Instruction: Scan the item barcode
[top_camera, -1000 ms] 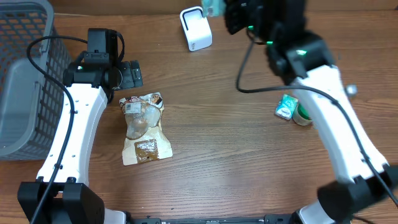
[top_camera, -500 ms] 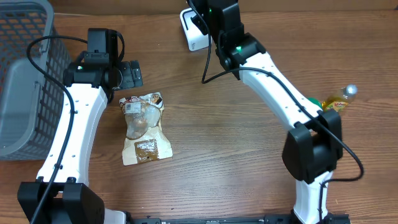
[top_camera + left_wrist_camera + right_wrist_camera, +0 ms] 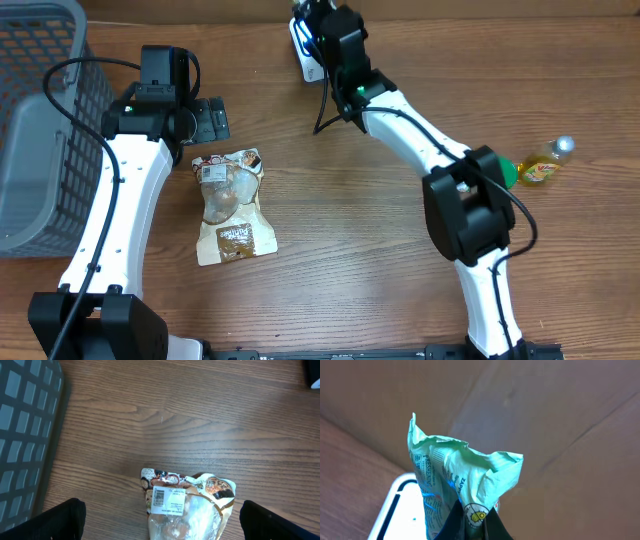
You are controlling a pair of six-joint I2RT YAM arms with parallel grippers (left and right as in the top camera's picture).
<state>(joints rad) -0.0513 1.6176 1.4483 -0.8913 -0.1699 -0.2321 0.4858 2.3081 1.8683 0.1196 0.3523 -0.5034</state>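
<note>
My right gripper (image 3: 477, 527) is shut on a crumpled mint-green packet (image 3: 455, 475), pinching its lower edge. In the right wrist view the packet hangs just over the white scanner (image 3: 400, 510). From overhead, the right gripper (image 3: 318, 28) sits at the table's far edge and covers most of the scanner (image 3: 312, 70). A brown snack pouch (image 3: 232, 205) with a white barcode label (image 3: 167, 501) lies flat on the wood. My left gripper (image 3: 170, 522) hovers open above the pouch's top end, one finger on each side, touching nothing.
A grey mesh basket (image 3: 40, 120) fills the left side and shows at the left edge of the left wrist view as well (image 3: 25, 435). A small yellow bottle (image 3: 540, 165) with a silver cap lies at the right.
My right arm has swung left across the back of the table to the scanner, the green packet still in its jaws. The left arm and pouch have stayed put.
</note>
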